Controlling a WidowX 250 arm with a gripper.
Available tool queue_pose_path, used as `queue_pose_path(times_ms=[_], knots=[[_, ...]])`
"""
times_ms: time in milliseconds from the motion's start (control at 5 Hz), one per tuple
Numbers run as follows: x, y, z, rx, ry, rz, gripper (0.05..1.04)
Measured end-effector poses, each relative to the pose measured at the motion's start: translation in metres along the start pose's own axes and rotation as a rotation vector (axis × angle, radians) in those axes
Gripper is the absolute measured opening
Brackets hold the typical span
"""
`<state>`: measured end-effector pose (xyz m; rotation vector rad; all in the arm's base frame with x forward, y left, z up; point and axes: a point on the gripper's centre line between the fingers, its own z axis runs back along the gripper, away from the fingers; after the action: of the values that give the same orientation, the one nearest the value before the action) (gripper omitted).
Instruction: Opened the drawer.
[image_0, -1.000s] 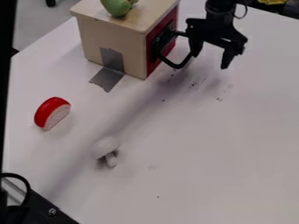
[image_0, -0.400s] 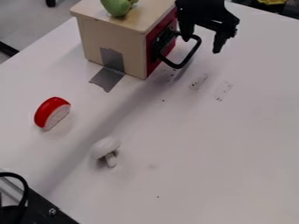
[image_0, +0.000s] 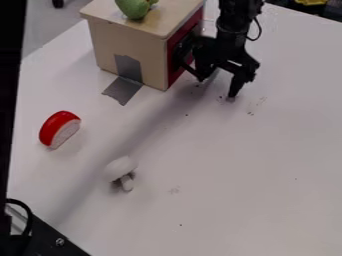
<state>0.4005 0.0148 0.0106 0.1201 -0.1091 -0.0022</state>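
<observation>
Your robotics lab, by the look of it
Over your white table (image_0: 234, 200) hangs a black robot arm (image_0: 231, 25) — near it, gray tape (image_0: 122, 90) joins a wooden drawer box (image_0: 143, 47) to the tabletop; lower left, you have cabled hardware (image_0: 50, 239).

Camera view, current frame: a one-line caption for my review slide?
Open claw at the black handle of a red-fronted wooden cabinet, toy mushroom on the white table.

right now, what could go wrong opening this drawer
The end effector reaches low, with one fingertip near the tabletop, so it might scrape it. It could also slip off the black handle. A hard pull may drag the wooden box against its tape and roll off the green fruit.
</observation>
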Motion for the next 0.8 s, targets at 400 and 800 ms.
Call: queue_pose_path(times_ms=[400,800], knots=[[0.001,-0.001,0.001,-0.013,-0.012,0.002,0.391],[0.0,-0.013,0.009,-0.075,-0.016,0.025,0.129]])
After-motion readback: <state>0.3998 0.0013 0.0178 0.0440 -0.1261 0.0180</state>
